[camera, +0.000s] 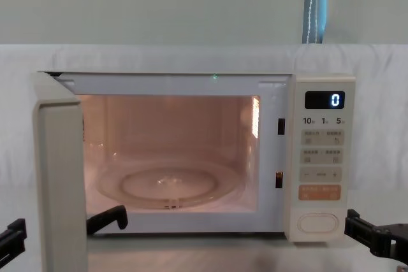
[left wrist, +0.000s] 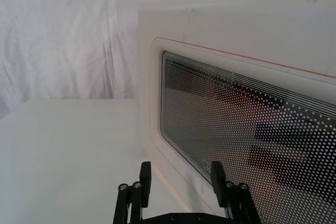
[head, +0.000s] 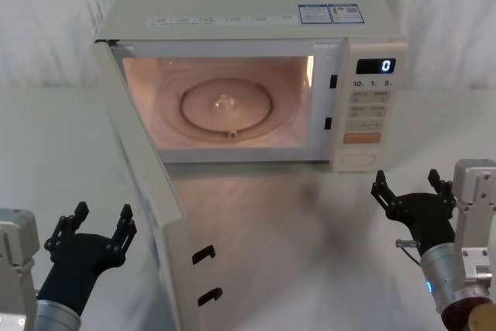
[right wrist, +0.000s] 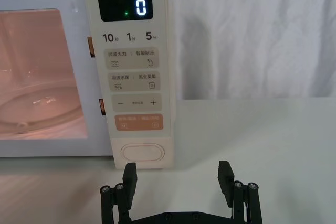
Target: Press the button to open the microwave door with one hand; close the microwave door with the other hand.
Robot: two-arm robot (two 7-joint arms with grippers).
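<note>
The cream microwave [head: 256,13] stands at the back of the table with its cavity lit. The microwave door [head: 143,168] is swung wide open toward the left, its edge pointing at me. The plain pill-shaped button [head: 358,158] sits at the bottom of the control panel, untouched. My left gripper [head: 103,215] is open, low at the left, just outside the door's outer face [left wrist: 236,129]. My right gripper [head: 408,184] is open at the lower right. It faces the button [right wrist: 142,152] from a short distance, holding nothing.
A glass turntable [head: 226,106] lies inside the cavity. Two black latch hooks [head: 204,253] stick out of the door's free edge near the table's front. An orange key [head: 362,137] sits just above the button. White cloth backs the white table [head: 310,238].
</note>
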